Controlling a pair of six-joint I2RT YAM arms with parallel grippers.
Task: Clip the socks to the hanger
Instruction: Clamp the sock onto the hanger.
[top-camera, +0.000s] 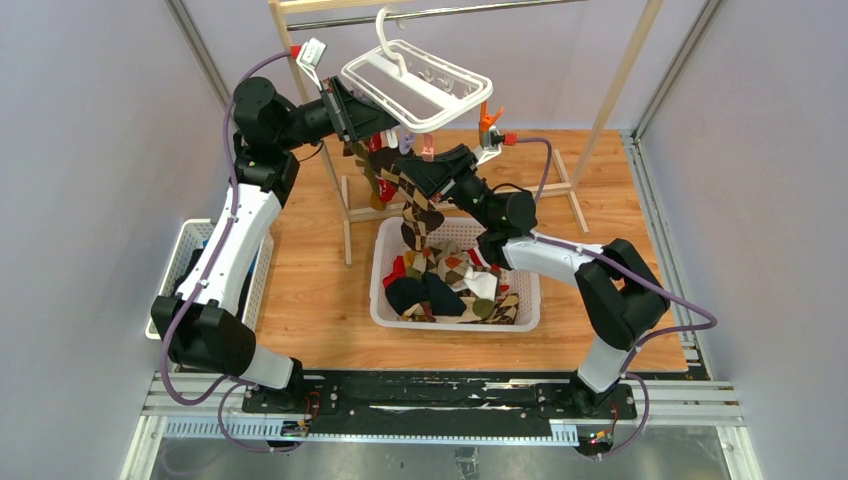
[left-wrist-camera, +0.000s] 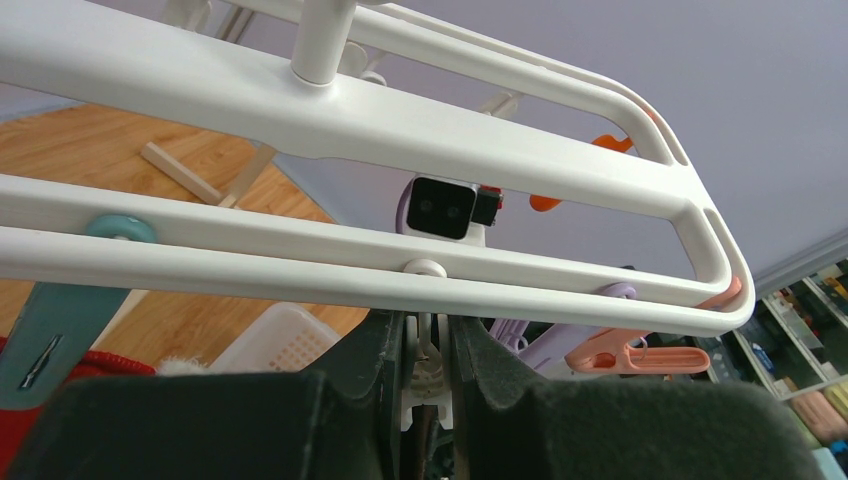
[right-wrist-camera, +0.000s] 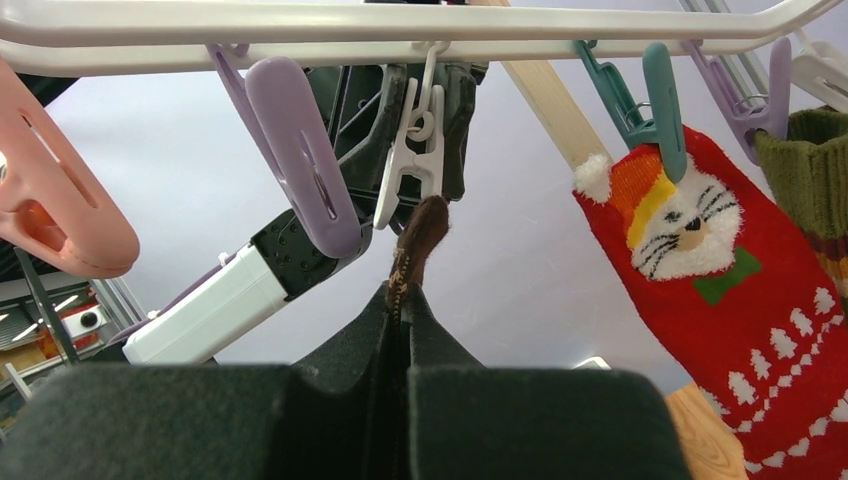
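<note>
The white hanger (top-camera: 415, 85) hangs from the wooden rack's bar. In the left wrist view my left gripper (left-wrist-camera: 428, 325) is shut on a white clip (left-wrist-camera: 432, 345) that dangles under the hanger's rail (left-wrist-camera: 300, 250). My right gripper (right-wrist-camera: 405, 300) is shut on a brown-tan argyle sock (right-wrist-camera: 420, 228) and holds its tip just below the mouth of that white clip (right-wrist-camera: 410, 150). The sock hangs down from the gripper (top-camera: 420, 175) toward the basket. A red sock (right-wrist-camera: 720, 280) hangs on a teal clip (right-wrist-camera: 655, 100). An olive-striped sock (right-wrist-camera: 815, 170) hangs beside it.
A white basket (top-camera: 530, 300) with several mixed socks (top-camera: 450, 285) stands on the wooden table below. Purple (right-wrist-camera: 290, 150) and pink (right-wrist-camera: 50, 200) clips hang beside the white one. A second white basket (top-camera: 180, 250) stands at the left. The rack's wooden legs (top-camera: 345, 200) stand behind.
</note>
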